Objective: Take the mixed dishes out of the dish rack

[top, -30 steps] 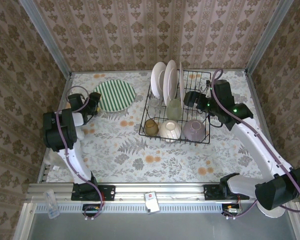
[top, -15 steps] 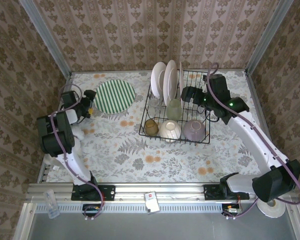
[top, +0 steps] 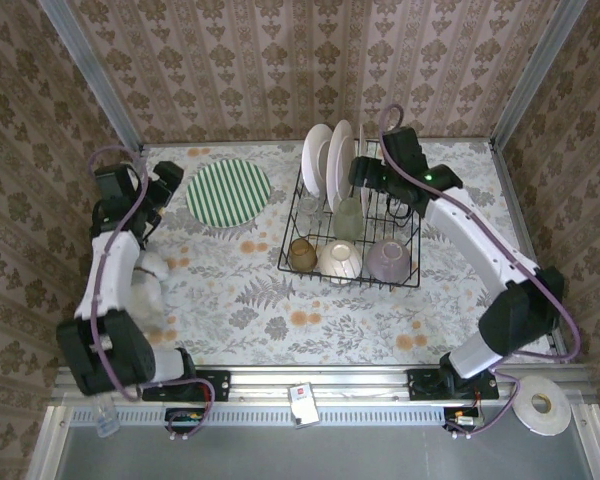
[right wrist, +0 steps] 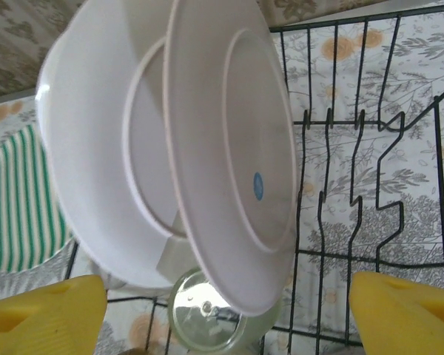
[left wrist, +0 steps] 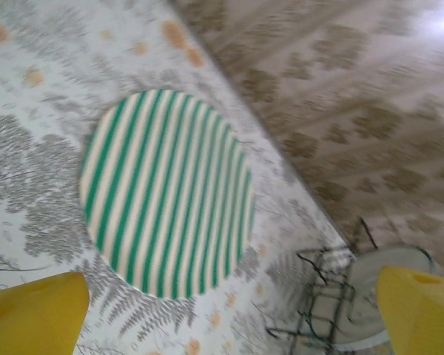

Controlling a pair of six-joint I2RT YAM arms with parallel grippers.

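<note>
The black wire dish rack [top: 400, 207] stands at the table's middle right. White plates [top: 318, 160] stand on edge at its back left, with a pale green glass [top: 349, 218] below them. A brown cup [top: 302, 253], a cream bowl [top: 340, 261] and a lavender bowl [top: 388, 259] line its front. My right gripper [top: 363, 178] is open at the plates. In the right wrist view its yellow fingers [right wrist: 44, 318] flank the lower edge of the nearest plate [right wrist: 237, 163], above the glass [right wrist: 203, 322]. My left gripper [top: 167, 180] is open and empty, left of a green-striped plate [top: 227, 192].
The striped plate [left wrist: 166, 192] lies flat on the floral tablecloth, apart from the rack [left wrist: 322, 296]. Patterned walls close in the back and both sides. A roll of tape [top: 540, 405] lies by the right arm's base.
My left gripper opened and drew back to the left, away from the striped plate. My right gripper moved left and toward the back of the rack, up to the upright plates.
</note>
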